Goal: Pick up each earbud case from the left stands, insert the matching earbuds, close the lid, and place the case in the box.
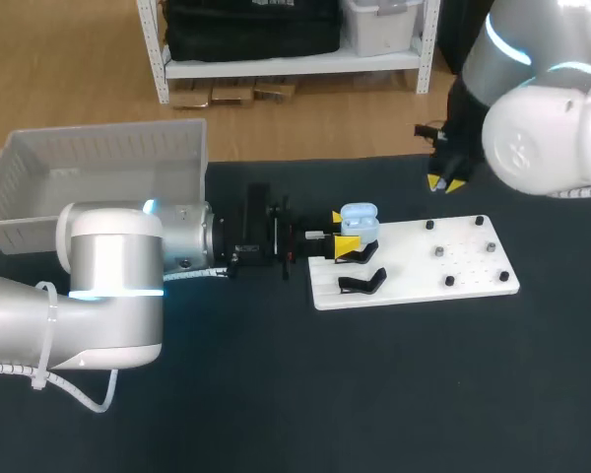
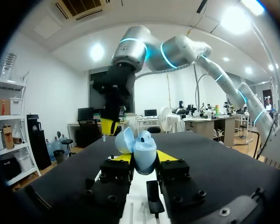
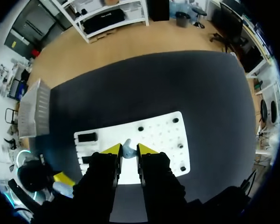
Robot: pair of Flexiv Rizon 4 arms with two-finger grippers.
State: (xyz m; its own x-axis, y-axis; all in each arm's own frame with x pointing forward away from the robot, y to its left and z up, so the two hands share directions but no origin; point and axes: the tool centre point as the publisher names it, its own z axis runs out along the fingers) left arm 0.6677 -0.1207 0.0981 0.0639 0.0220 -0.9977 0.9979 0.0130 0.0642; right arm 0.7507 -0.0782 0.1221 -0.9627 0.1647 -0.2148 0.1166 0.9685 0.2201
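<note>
Left pincer (image 2: 144, 157) clamps the open case (image 2: 136, 142) at board's (image 1: 443, 271) edge; right pincer (image 3: 129, 150) pinches earbud (image 3: 126, 147).

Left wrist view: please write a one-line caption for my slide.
Left gripper shut on the open blue earbud case, right gripper hanging beyond it with an earbud.

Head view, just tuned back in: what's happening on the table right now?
The left gripper is shut on a light blue earbud case, lid open, over the black stands at the white board's left end. The right gripper hangs up behind the board, pinching a small pale earbud. The box sits at the far left.
</note>
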